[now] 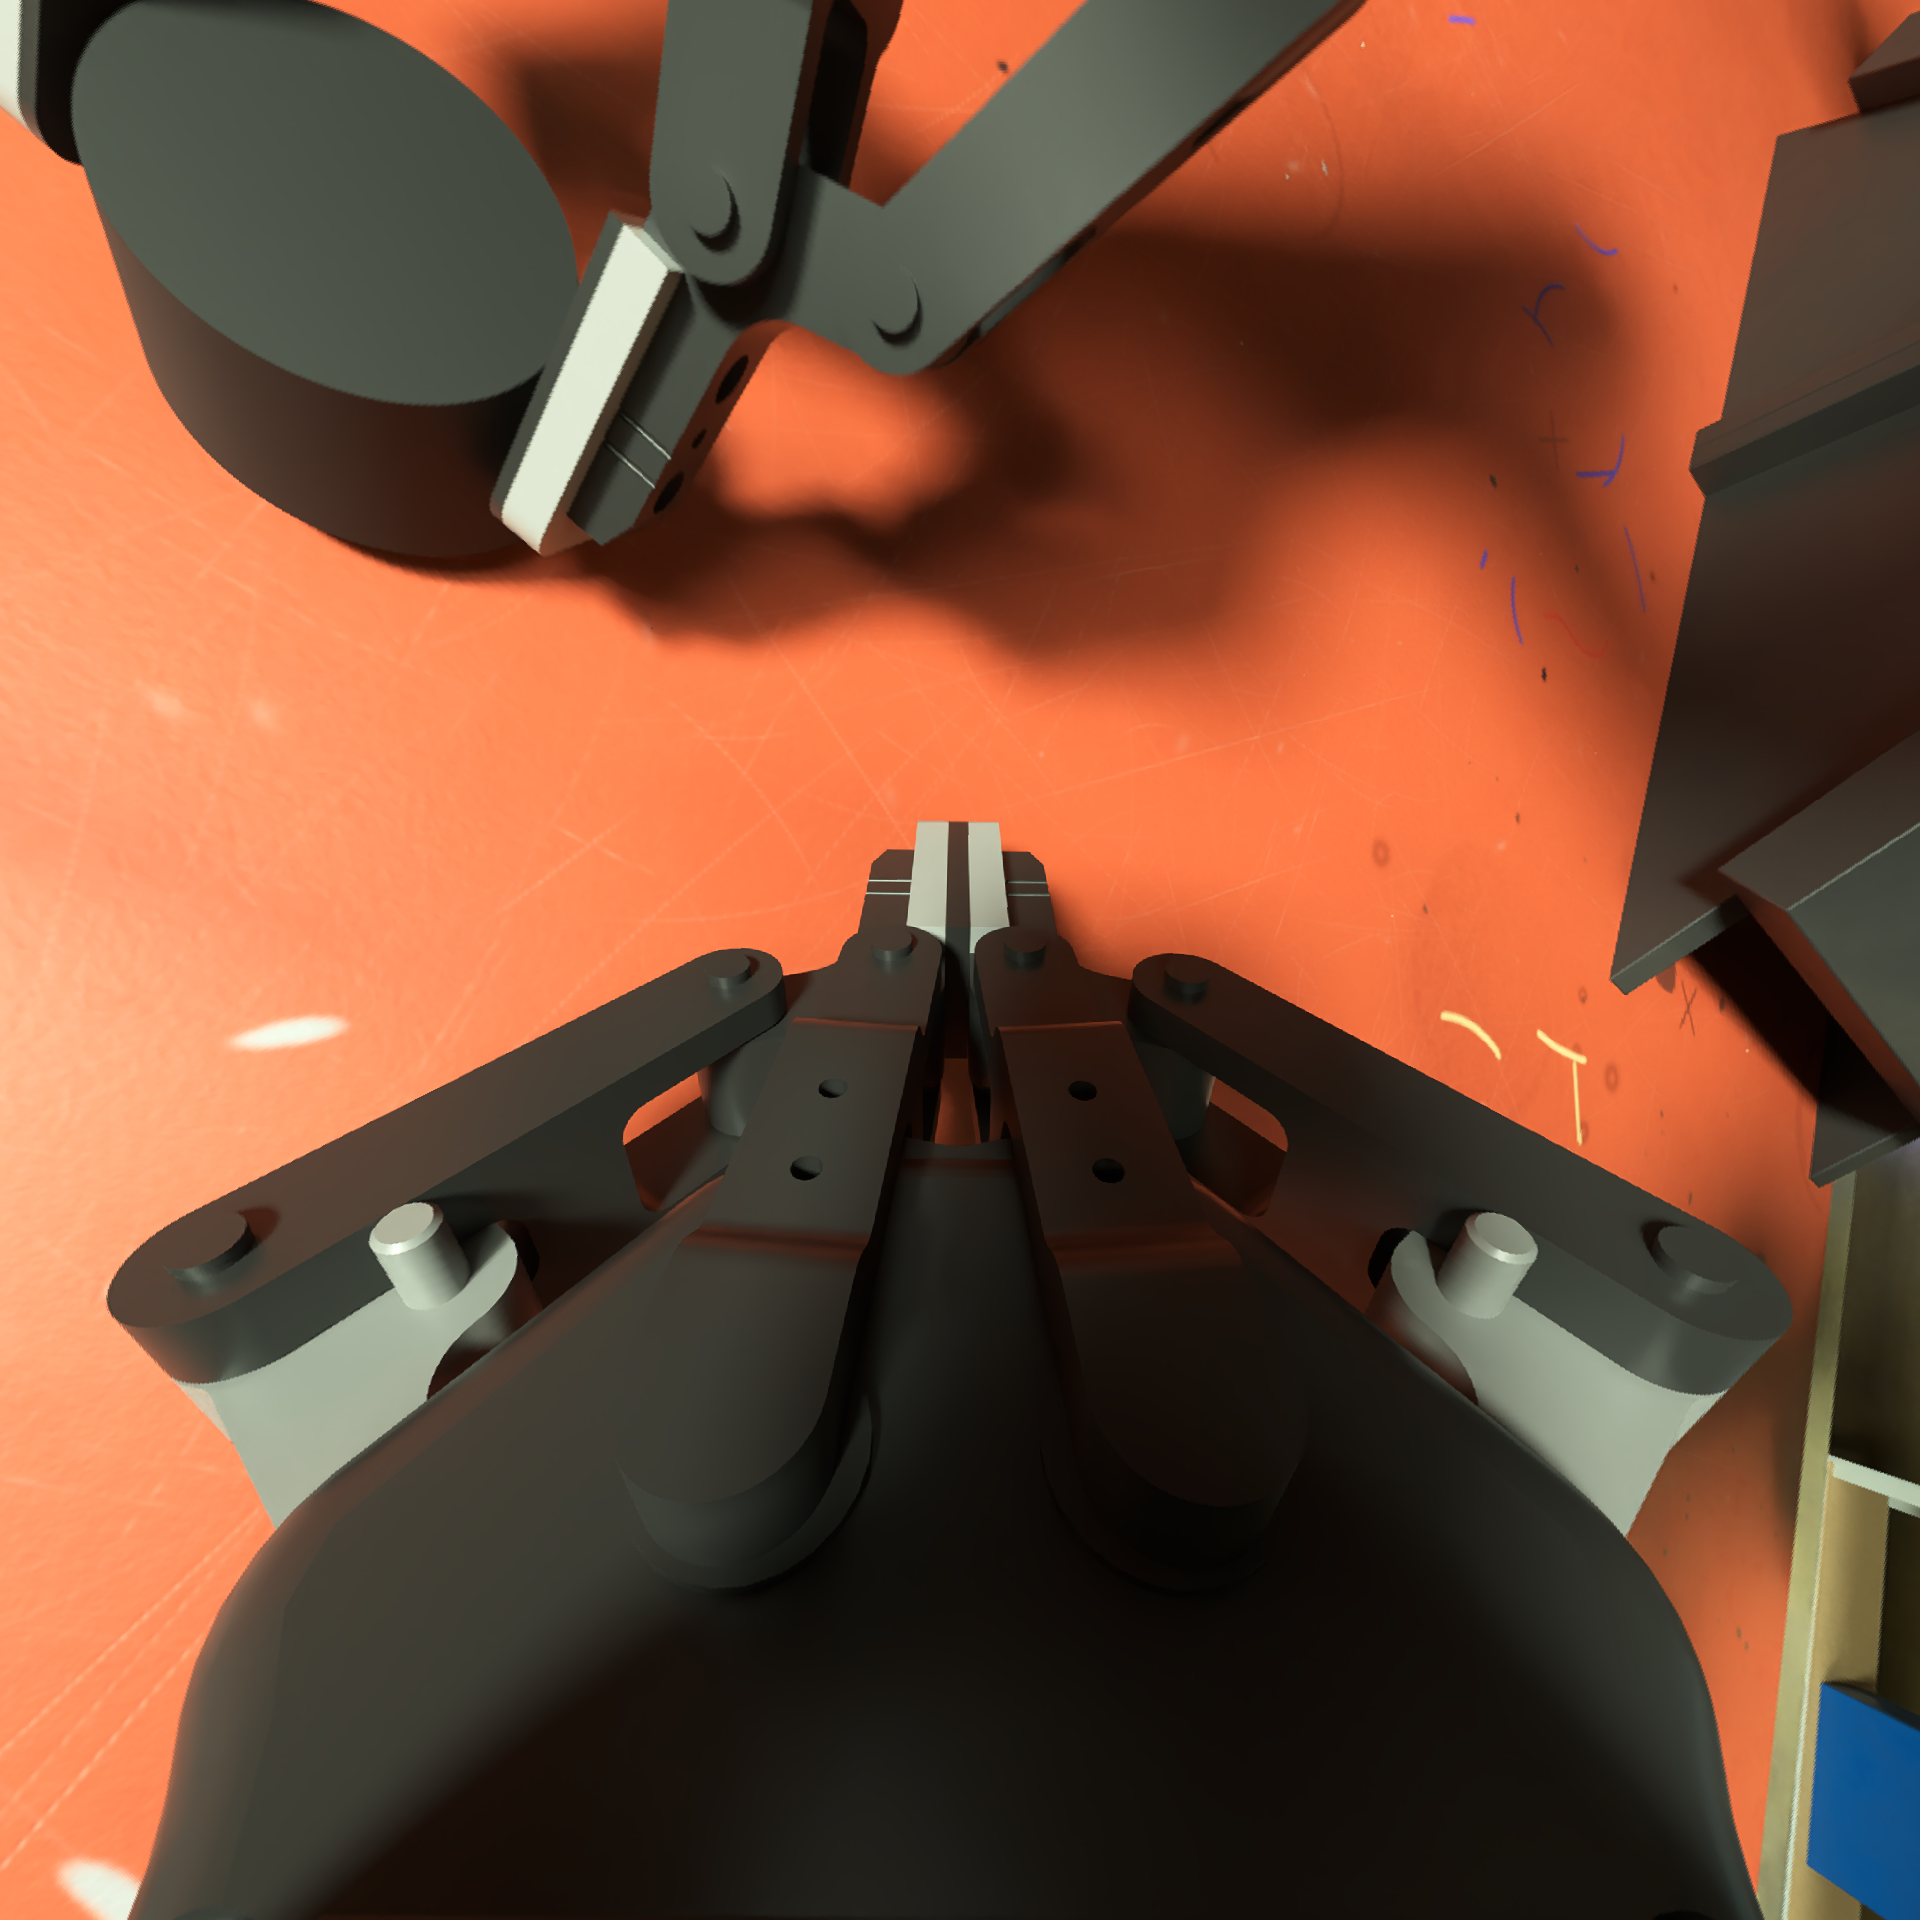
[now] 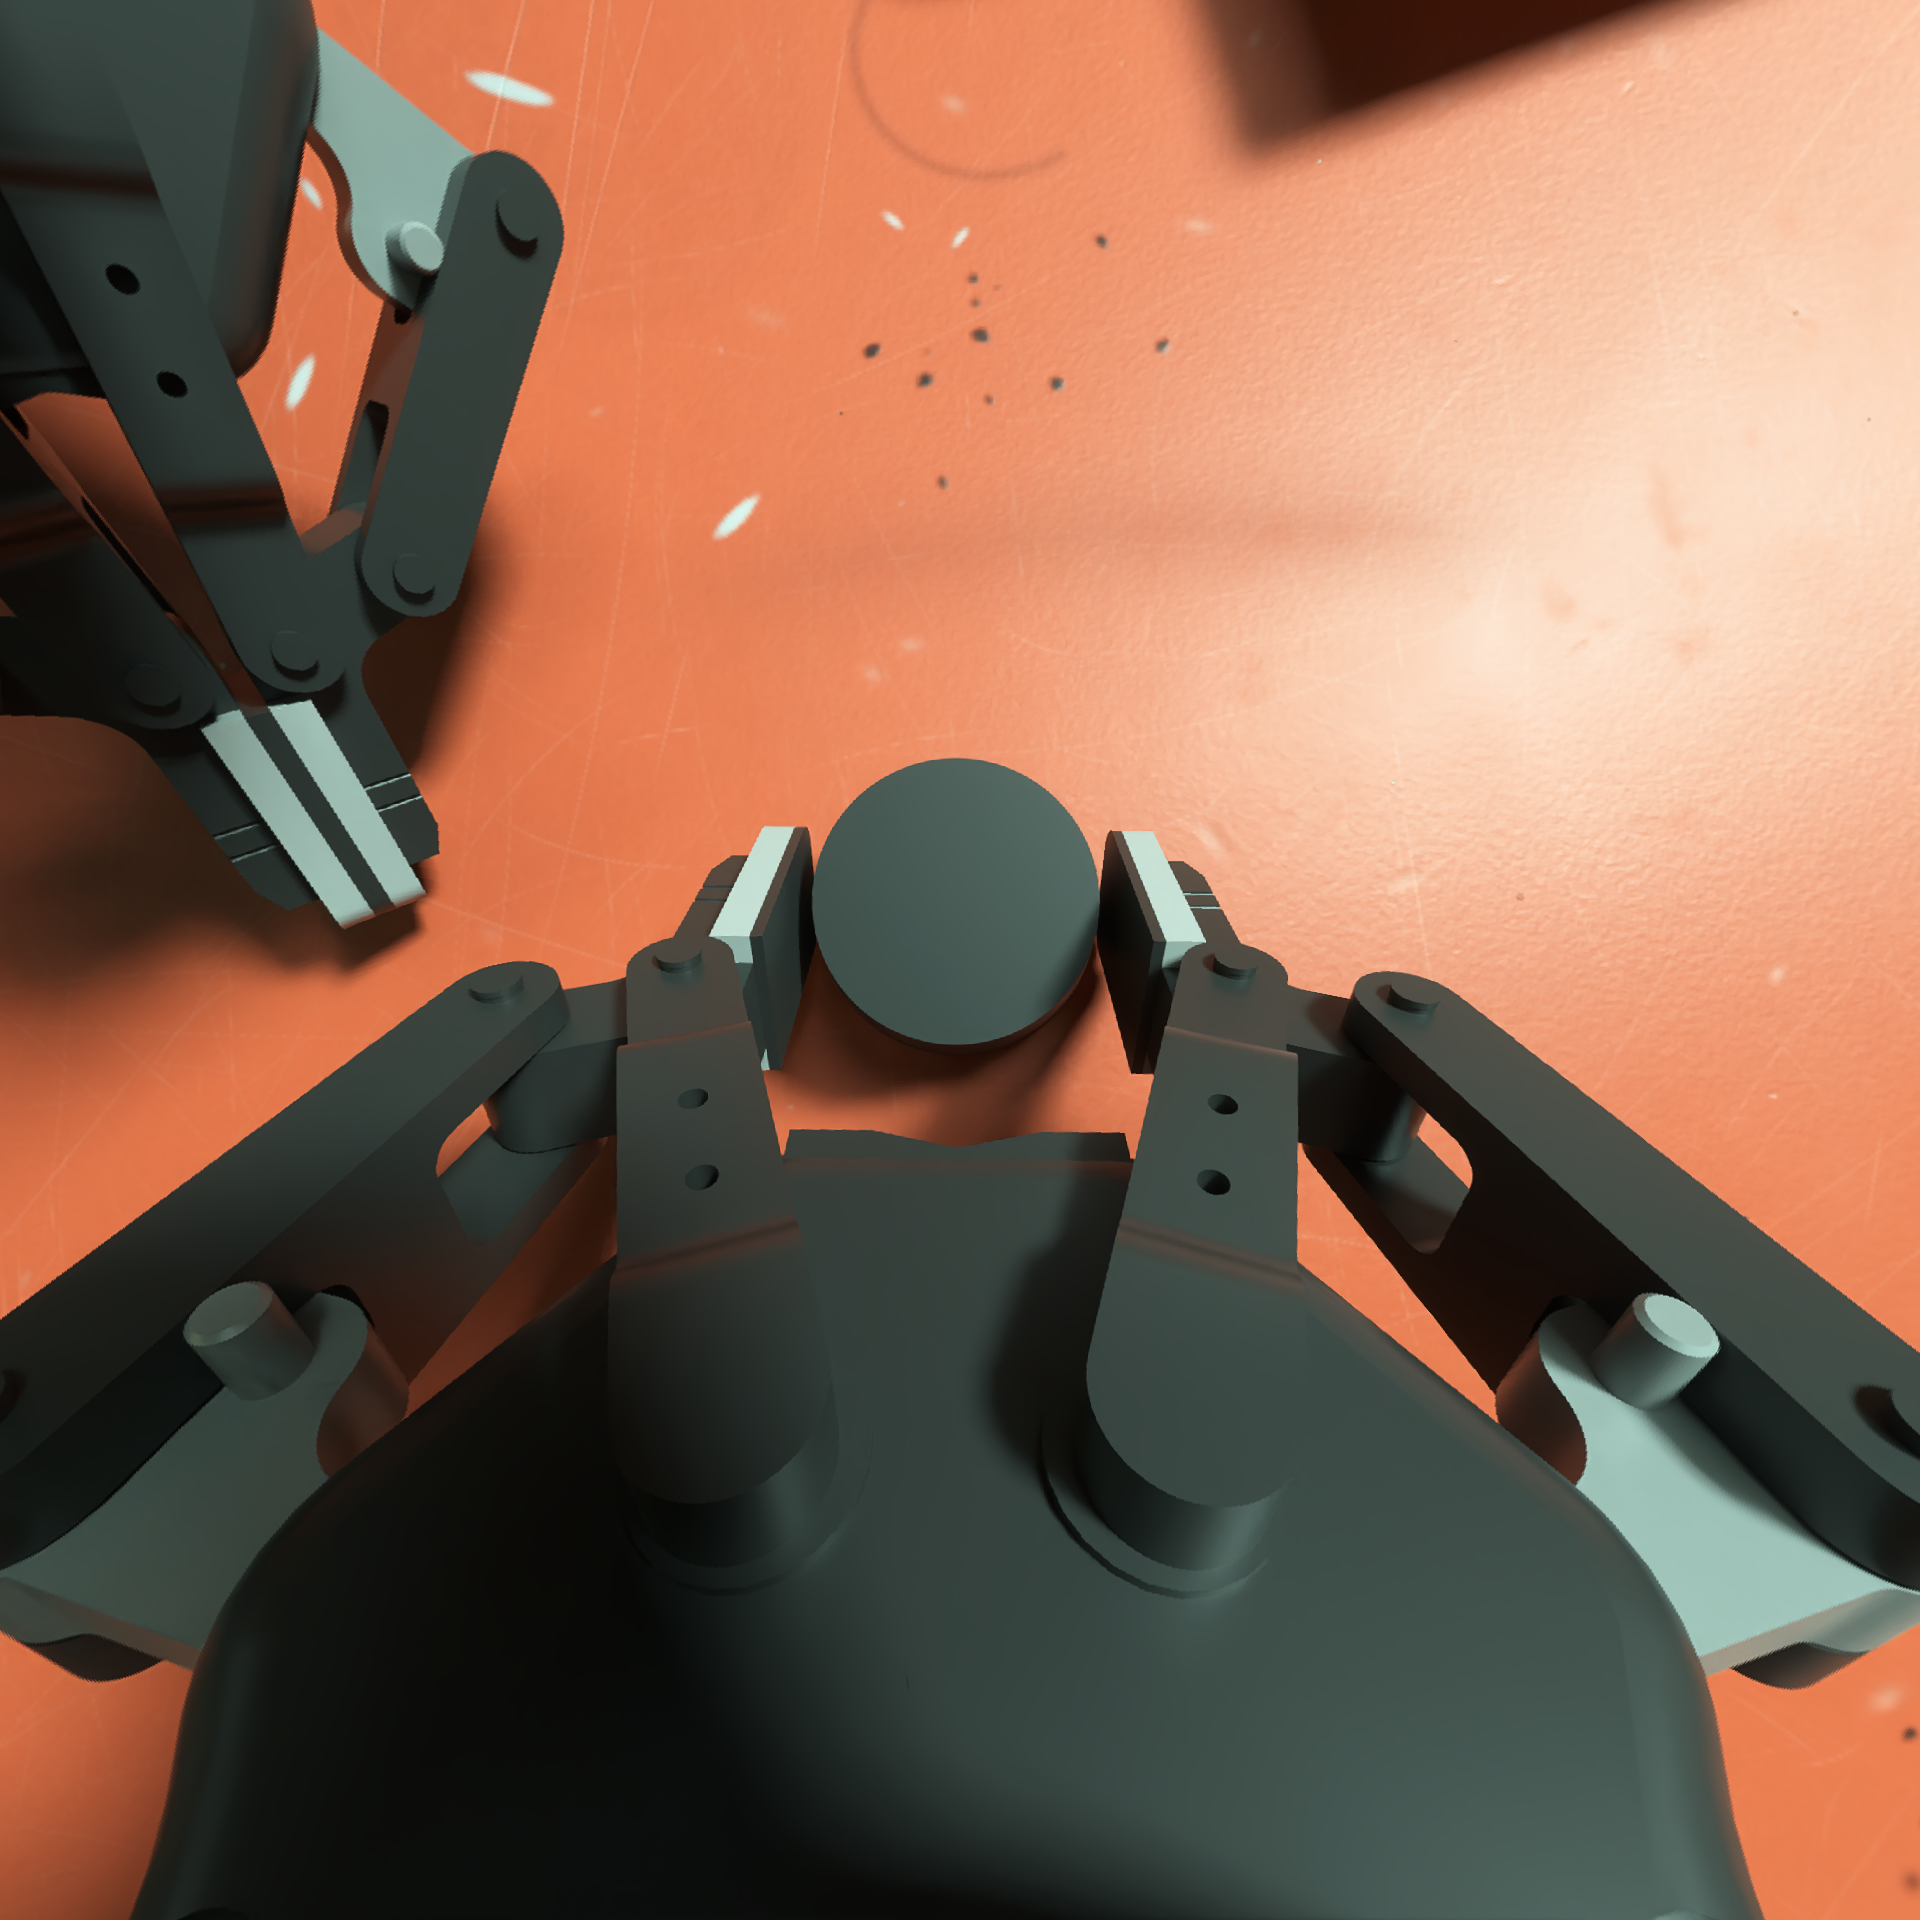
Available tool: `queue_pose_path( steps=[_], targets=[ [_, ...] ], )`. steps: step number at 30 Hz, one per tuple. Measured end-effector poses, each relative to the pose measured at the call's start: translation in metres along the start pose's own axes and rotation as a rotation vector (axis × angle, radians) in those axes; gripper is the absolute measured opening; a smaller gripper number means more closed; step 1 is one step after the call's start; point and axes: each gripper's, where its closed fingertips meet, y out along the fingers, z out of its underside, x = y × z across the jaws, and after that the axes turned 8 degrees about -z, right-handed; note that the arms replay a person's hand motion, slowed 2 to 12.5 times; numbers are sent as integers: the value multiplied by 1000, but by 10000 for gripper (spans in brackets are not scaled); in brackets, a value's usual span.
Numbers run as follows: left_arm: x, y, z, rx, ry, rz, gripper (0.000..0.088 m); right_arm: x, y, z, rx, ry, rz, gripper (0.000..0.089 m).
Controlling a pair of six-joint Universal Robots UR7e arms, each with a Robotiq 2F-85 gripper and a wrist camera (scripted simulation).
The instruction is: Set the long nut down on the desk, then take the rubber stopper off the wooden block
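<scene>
Nearest to us, our left gripper [image 1: 957, 873] hangs over the orange desk [image 1: 416, 790] with its fingers pressed together and nothing between them. Our right gripper [image 2: 954, 914] has its fingers on either side of the dark round rubber stopper [image 2: 954, 902], touching its sides. We cannot tell whether the stopper rests on the desk. Farther right stands a dark stepped block [image 1: 1808, 623], and beyond the desk edge a shelf [image 1: 1860, 1558] holds a blue box [image 1: 1865, 1797]. We cannot find the long nut.

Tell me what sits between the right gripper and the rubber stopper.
Nothing visible. The right gripper already has its jaws on either side of the rubber stopper, pads at its sides. The left gripper is shut and off to one side.
</scene>
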Motion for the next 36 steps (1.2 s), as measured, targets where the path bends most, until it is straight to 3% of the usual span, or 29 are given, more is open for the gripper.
queue_pose_path(
  steps=[7,15,21,25,30,36],
  targets=[
    [0,0,0,-2,1,-2,0,5,1,0,-25,-28,-26,491],
    [0,0,0,-2,2,-2,0,39,5,2,58,-146,-86,491],
    [0,0,0,1,3,1,0,43,2,10,120,-190,-56,491],
    [0,0,0,1,2,2,0,28,-7,16,122,-145,-10,491],
    [0,0,0,-1,0,0,0,-7,-24,32,91,-16,71,491],
    [0,0,0,-4,1,-7,0,-23,-42,49,36,101,37,491]
  ],
)
